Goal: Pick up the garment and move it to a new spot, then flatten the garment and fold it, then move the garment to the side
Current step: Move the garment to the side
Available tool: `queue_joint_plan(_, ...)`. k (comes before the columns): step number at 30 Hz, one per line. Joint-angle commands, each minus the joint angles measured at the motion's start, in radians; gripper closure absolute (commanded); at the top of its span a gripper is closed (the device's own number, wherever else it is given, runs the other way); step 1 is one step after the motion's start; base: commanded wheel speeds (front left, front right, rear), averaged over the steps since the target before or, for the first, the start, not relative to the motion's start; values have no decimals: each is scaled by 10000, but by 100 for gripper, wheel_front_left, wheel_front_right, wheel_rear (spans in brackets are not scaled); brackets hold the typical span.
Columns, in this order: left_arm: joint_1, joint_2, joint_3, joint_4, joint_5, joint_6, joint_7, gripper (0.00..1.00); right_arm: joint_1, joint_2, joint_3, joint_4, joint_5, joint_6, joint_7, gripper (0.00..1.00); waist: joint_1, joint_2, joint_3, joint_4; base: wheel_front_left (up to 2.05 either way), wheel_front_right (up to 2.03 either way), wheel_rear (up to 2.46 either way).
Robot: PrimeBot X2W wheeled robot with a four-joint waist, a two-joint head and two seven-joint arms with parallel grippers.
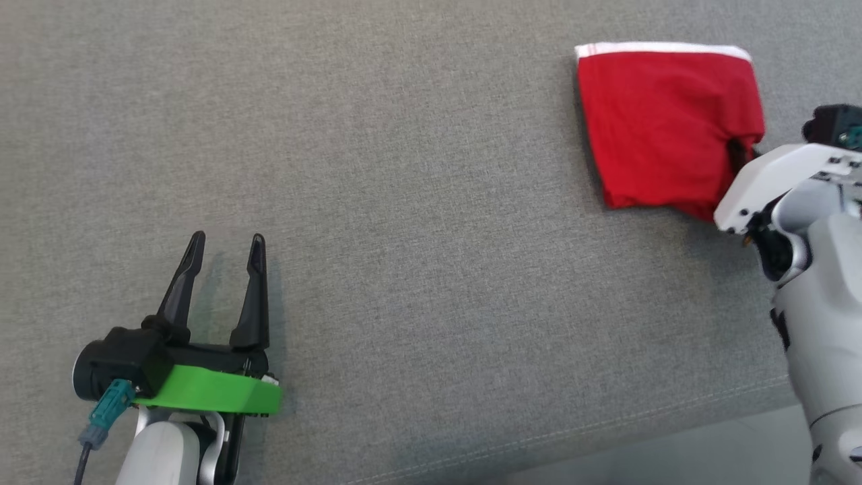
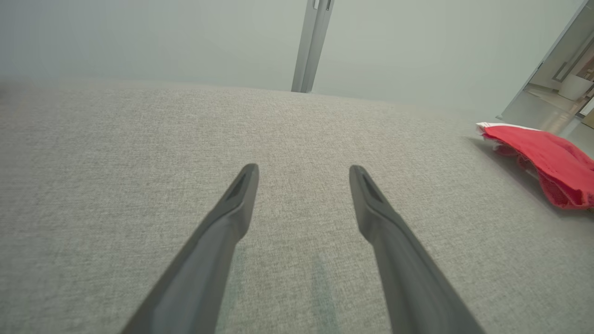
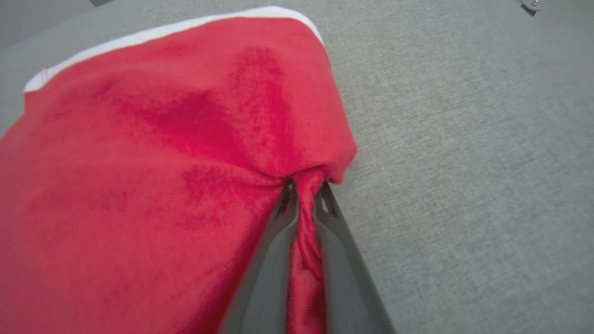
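At the far right of the head view, the garment point(image 1: 667, 128), red with a white band along its far edge, lies folded into a compact block on the grey fabric surface point(image 1: 431, 202). The right gripper point(image 1: 739, 153) meets its near right corner, fingers mostly hidden under the pale wrist. The left gripper point(image 1: 227, 239) rests at the lower left, well apart from the cloth, its two fingers spread with nothing between them. In the left wrist view, those spread fingers point across bare grey fabric, and the garment point(image 2: 547, 157) shows low and flattish at the right edge, its layers stacked. In the right wrist view, the right gripper point(image 3: 304, 185) is clamped on a pinched ridge of red cloth at the garment's corner, the fingers nearly together with the fold running down between them, and the cloth bunches towards the pinch. This reads as the last step, moving the folded garment aside. To do it well, the pinch should take in every layer; I cannot tell whether it does. A low, slow drag would likely keep the fold from opening, and letting go only once the cloth lies flat would spare the corner a tug.
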Motion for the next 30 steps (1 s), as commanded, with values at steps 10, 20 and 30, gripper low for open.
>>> queue_joint_plan(10,-335,441,-106,-207,35,-32,2,0,-1751,-1665,-437,83,-1741,-19,48,100,-1,-1,1505,209,0,0,0)
queue_joint_plan(20,-245,526,168,-317,-50,-32,3,0,-2631,-2400,-1394,398,-4210,-19,663,100,-1,-1,1655,669,0,0,0)
queue_joint_plan(30,459,53,709,-253,-6,-32,2,0,-1817,-2060,-2615,-1017,-5762,-18,-312,0,-1,-1,572,525,0,0,0)
